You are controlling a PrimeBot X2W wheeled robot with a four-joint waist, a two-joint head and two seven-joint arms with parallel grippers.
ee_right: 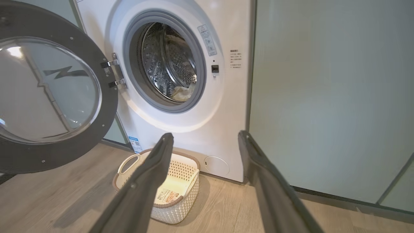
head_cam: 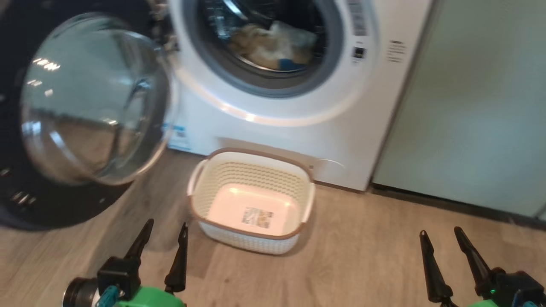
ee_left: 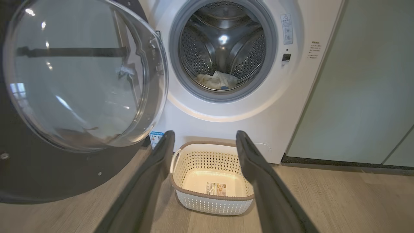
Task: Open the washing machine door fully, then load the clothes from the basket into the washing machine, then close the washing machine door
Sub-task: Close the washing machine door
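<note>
Spread wide and holding nothing, the left hand (head_cam: 166, 223) and the right hand (head_cam: 439, 232) are hovering low over the wooden floor (head_cam: 362, 264), fingers pointing toward the machine. Just beyond them the basket (head_cam: 249, 244) is sitting empty on the floor, just in front of the washing machine (head_cam: 298, 140). Farther in, the clothes (head_cam: 273, 47) are lying at the bottom of the drum, near its grey lip. Off to the left the washing machine door (head_cam: 94, 98) is hanging swung wide, so closing it is probably what is remaining. Judging the risks: a finger may be skidding on the glossy bulging glass, a soft push may be leaving the latch uncaught, fabric near the lip may be getting pinched in the seal, and 1 low-sweeping arm may be knocking the basket.
</note>
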